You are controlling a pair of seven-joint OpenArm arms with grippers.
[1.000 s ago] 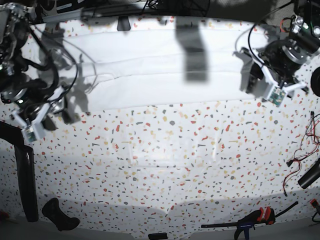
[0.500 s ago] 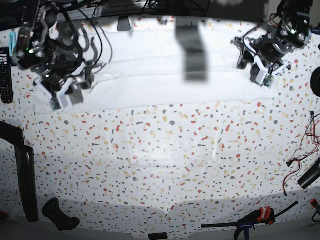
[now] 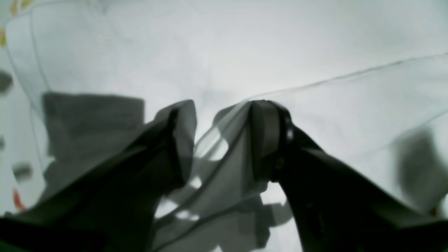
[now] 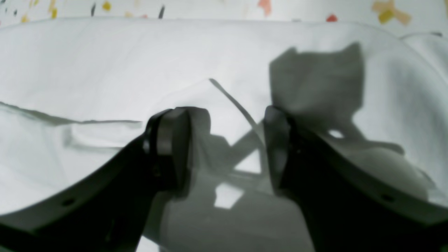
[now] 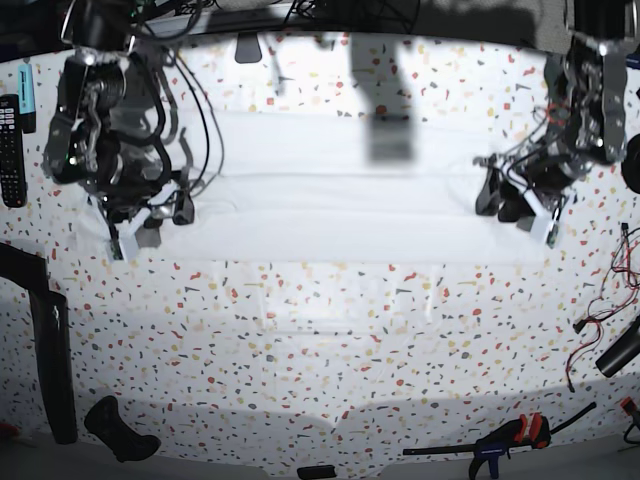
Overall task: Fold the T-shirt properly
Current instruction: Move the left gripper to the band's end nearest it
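The white T-shirt (image 5: pixel 330 200) lies flat as a wide band across the far half of the table. My left gripper (image 5: pixel 515 208) is at its right end. In the left wrist view it (image 3: pixel 224 119) is open, low over the cloth (image 3: pixel 245 52), with a seam line running past its fingers. My right gripper (image 5: pixel 150 228) is at the shirt's left end. In the right wrist view it (image 4: pixel 225 140) is open, with a fold edge of the shirt (image 4: pixel 105 70) between its fingers. Whether either touches the cloth is unclear.
The terrazzo tabletop (image 5: pixel 330 340) stretches in front of the shirt. A remote control (image 5: pixel 10 150) lies at the left edge, a black bar (image 5: pixel 50 350) below it. A black clamp (image 5: pixel 510 440) and cables (image 5: pixel 600 330) are at the front right.
Both arms have swung inward and down over the two ends of the shirt. The shirt's band now lies nearer the front of the table than before.
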